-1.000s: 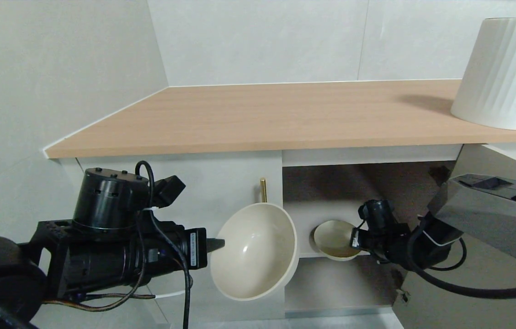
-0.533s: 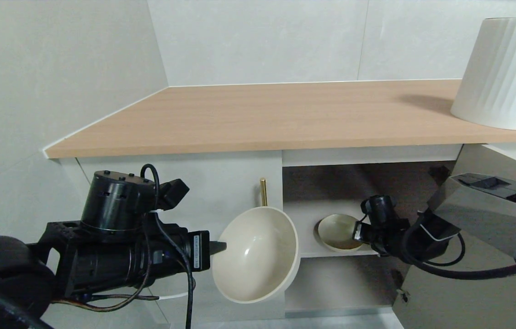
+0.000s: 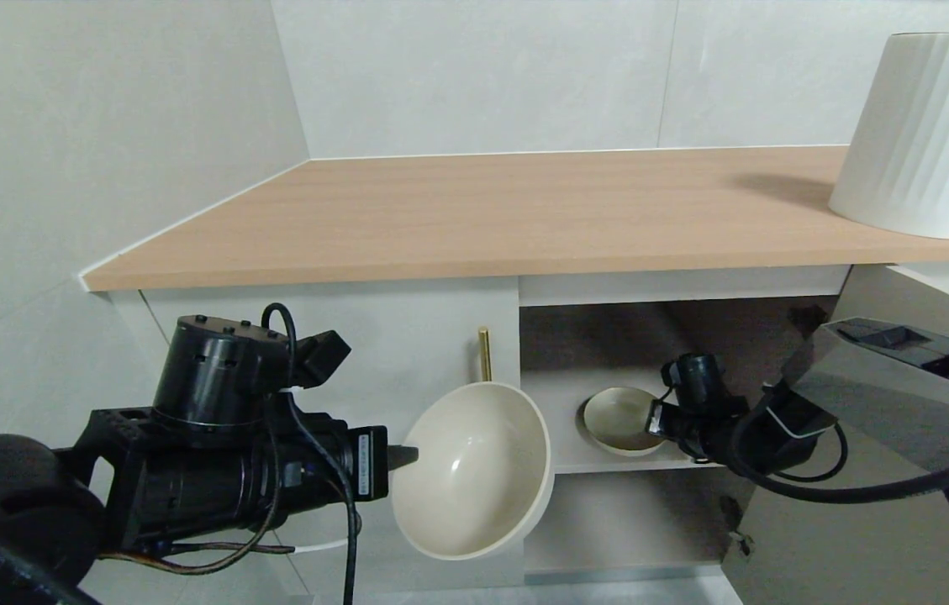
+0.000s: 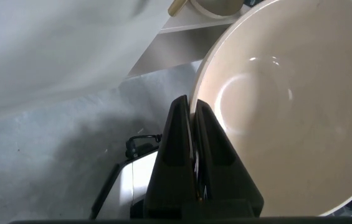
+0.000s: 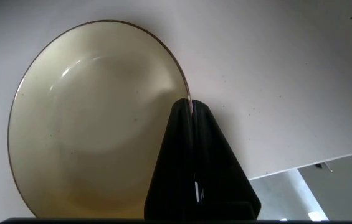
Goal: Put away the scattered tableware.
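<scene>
Nothing is put away yet: the right jaws are clenched on the rim of the small dish (image 3: 615, 418) at the left end of the open cupboard's shelf (image 3: 554, 412), and the left jaws pinch the big cream bowl (image 3: 474, 475) outside, by the closed door (image 3: 356, 336).

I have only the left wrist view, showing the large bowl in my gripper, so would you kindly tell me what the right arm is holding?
Observer: The right gripper is shut on the rim of a small dish.
Operator: Thank you. Where is that dish?
Observer: At the shelf inside the open cabinet. I cannot tell whether it rests there.
Operator: And where does my bowl hang?
Observer: The large bowl is in front of the closed door, beside its brass handle, just left of the opening.
</scene>
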